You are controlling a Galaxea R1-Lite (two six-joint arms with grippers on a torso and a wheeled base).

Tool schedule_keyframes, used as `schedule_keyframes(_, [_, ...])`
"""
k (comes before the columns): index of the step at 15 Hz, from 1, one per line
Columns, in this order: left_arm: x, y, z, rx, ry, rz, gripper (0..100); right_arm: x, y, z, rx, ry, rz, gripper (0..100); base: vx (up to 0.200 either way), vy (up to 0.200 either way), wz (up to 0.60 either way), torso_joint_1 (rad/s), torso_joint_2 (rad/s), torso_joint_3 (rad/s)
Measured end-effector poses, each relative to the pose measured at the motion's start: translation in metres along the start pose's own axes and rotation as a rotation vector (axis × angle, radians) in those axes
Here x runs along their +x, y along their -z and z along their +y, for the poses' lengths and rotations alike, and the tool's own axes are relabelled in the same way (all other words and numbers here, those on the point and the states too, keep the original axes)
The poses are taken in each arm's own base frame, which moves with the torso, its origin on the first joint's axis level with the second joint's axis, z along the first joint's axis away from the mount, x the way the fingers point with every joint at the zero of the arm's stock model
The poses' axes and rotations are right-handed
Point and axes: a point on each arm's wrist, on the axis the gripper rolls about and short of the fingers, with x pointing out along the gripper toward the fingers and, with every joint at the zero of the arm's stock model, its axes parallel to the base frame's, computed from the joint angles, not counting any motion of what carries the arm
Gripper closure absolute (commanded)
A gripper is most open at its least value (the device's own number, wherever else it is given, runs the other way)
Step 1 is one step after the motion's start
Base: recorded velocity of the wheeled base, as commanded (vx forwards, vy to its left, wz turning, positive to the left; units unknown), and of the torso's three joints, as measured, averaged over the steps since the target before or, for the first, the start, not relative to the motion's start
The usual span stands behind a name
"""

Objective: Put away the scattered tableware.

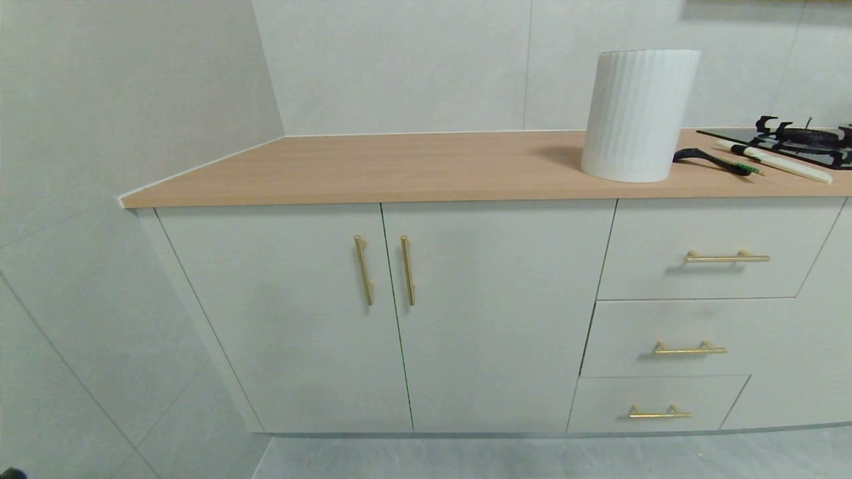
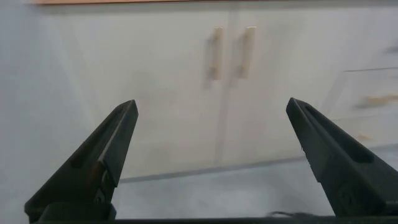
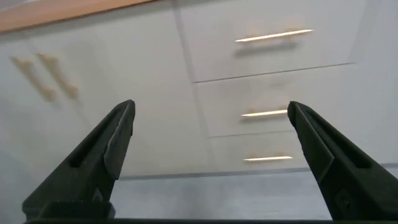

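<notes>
White ribbed holder (image 1: 636, 113); brown wood-grain countertop (image 1: 399, 166); pale grey cabinets (image 1: 286, 332), gold handles (image 1: 363, 269); black utensil (image 1: 705, 160).

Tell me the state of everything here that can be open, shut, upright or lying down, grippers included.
Left gripper, open and empty.
Right gripper, open and empty.
Left cabinet door, shut.
Right cabinet door, shut.
Top drawer, shut.
Middle drawer, shut.
Bottom drawer, shut.
White ribbed container, upright on countertop.
Black utensil, lying flat.
Pale utensil, lying flat.
</notes>
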Motion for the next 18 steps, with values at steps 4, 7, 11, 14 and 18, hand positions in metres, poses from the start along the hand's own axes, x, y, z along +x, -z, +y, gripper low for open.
schedule_keyframes(4, [-0.028, 0.019, 0.000, 0.014, -0.203, -0.090, 0, -0.038, 0.020, -0.009, -0.080, 0.171, -0.094, 0, 0.000, 0.000, 0.00, 0.000, 0.00, 0.000])
schedule_keyframes(7, [-0.037, 0.031, -0.004, 0.054, -0.295, -0.127, 0, -0.052, 0.026, -0.007, -0.119, 0.273, -0.168, 0, 0.000, 0.000, 0.00, 0.000, 0.00, 0.000])
schedule_keyframes(11, [-0.027, 0.070, -0.002, 0.070, -0.345, -0.059, 0, -0.049, 0.053, -0.011, -0.126, 0.353, -0.148, 0, 0.000, 0.000, 0.00, 0.000, 0.00, 0.000])
schedule_keyframes(14, [-0.012, 0.096, -0.001, 0.049, -0.273, -0.076, 0, -0.034, 0.078, -0.015, -0.136, 0.354, -0.167, 0, 0.000, 0.000, 0.00, 0.000, 0.00, 0.000])
schedule_keyframes(18, [-0.009, 0.109, -0.002, 0.034, -0.172, -0.013, 0, -0.029, 0.094, -0.016, -0.168, 0.315, -0.092, 0, 0.000, 0.000, 0.00, 0.000, 0.00, 0.000])
